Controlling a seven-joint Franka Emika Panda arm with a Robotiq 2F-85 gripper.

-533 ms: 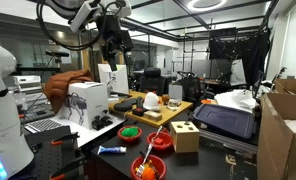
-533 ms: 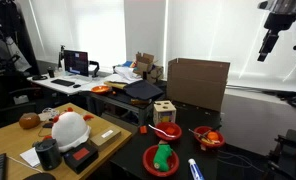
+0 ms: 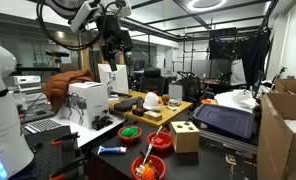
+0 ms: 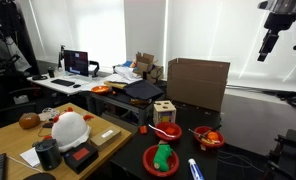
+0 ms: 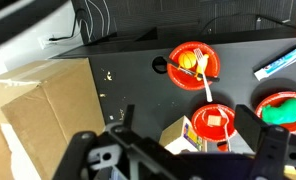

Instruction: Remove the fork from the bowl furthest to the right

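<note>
The fork (image 5: 205, 85), a thin, white utensil, was seen in the wrist view with one end resting inside the bowl (image 5: 188, 62). Its handle reached out over the rim and ended just beside a plain red bowl (image 5: 213, 122). The bowl, small, round and red with orange showing inside, was set on a black table (image 5: 128, 60).

In an exterior view the fork (image 3: 151, 144) was shown leaning up out of the bowl (image 3: 148, 168) at a slant, close to the near edge of the table. In an exterior view from another side, the bowl (image 4: 208, 137) could be made out, and so could the fork.

Near the plain red bowl, a red bowl with green inside (image 5: 284, 108) was placed. A blue flat object (image 5: 280, 62) was laid on the table near these bowls. A wooden box (image 3: 185, 136) was stood just beside the plain red bowl. A large cardboard box (image 5: 38, 110) was seen off to one side.

The gripper (image 5: 186, 128) was held with its fingers spread wide and nothing between them. In both exterior views the gripper (image 3: 118, 47) (image 4: 269, 47) was hung high above the table, well apart from the fork and the bowls.
</note>
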